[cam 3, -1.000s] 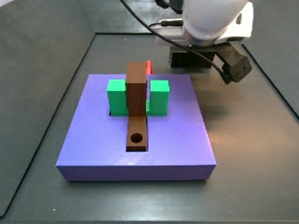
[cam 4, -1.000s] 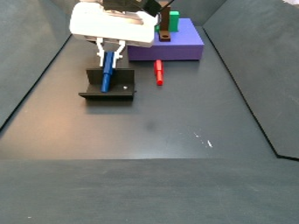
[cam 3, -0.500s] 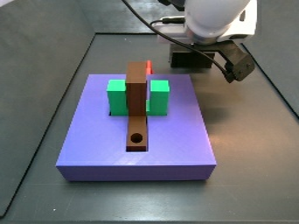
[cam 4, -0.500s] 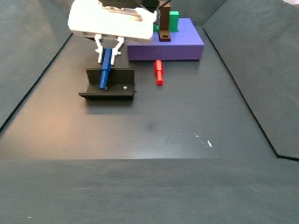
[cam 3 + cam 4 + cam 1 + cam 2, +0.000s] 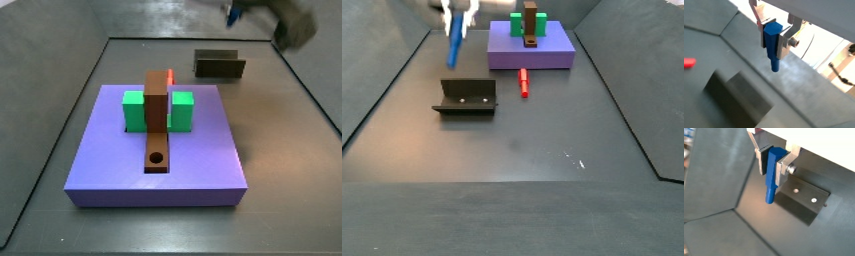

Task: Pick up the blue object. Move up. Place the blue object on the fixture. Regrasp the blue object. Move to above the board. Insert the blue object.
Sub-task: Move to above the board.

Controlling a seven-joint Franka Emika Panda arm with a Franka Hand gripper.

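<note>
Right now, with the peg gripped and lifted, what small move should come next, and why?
Probably keep lifting it. The gripper is shut on the blue object, which hangs clear above the fixture in a side view, so the regrasp looks done and the brown bar's hole is next.

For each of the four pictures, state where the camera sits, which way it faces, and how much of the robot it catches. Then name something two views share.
Wrist view: rides on the arm, looking along the tool shut on the blue object; floor beyond.
Wrist view: same mount, tool over the fixture.
Side view: faces the board from its near edge, fixture behind; blurred tool at the top edge.
Side view: looks along the floor, fixture nearer, board farther; tool cropped.
Shared: both side views show the red piece.
</note>
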